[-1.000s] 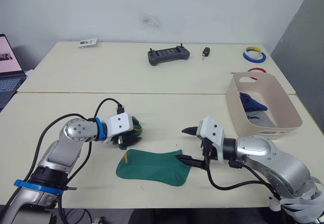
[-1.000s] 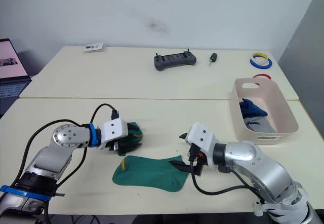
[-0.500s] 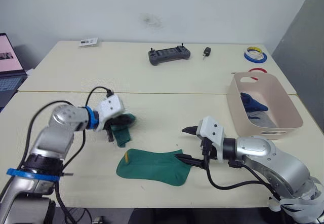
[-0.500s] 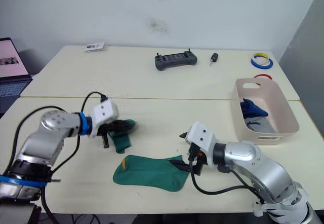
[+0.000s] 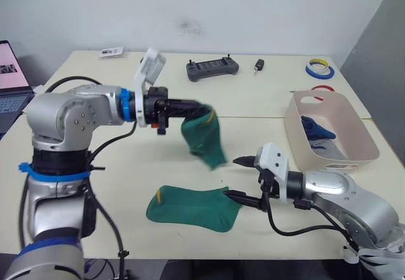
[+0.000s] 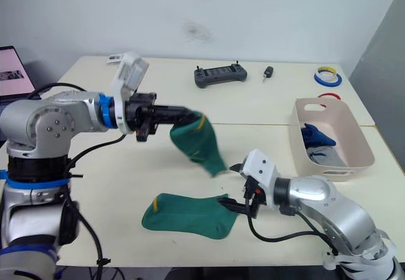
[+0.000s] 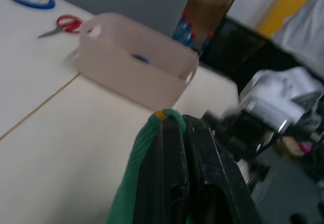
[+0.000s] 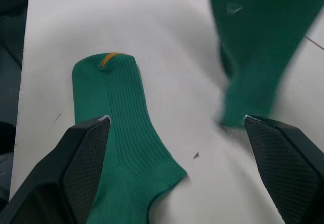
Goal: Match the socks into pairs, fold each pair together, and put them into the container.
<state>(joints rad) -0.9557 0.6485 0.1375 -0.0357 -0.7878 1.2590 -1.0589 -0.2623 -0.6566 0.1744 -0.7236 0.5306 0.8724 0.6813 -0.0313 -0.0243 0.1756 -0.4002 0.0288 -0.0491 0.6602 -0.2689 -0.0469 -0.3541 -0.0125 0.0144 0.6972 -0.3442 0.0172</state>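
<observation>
My left gripper (image 5: 193,108) is shut on a green sock (image 5: 204,134) and holds it in the air above the table's middle, where it hangs down. Seen from the left wrist, that green sock (image 7: 134,163) drapes beside the closed fingers. The other green sock (image 5: 190,207) lies flat near the front edge, its yellow mark at the left end. My right gripper (image 5: 240,180) stands open at that sock's right end, one finger (image 8: 86,153) over the fabric. The pink container (image 5: 354,148) at the right holds a blue sock (image 5: 314,128) and a grey sock (image 5: 324,146).
A dark handheld controller (image 5: 211,69) and a key fob (image 5: 257,65) lie at the back of the far table. Tape rolls (image 5: 317,69) and red scissors (image 5: 321,88) sit behind the container. A laptop (image 5: 9,71) stands at the far left, with a small card (image 5: 109,53) at the back left.
My left arm has lifted its green sock off the table, up and to the right, so it now hangs in the air. My right gripper stays open by the flat sock.
</observation>
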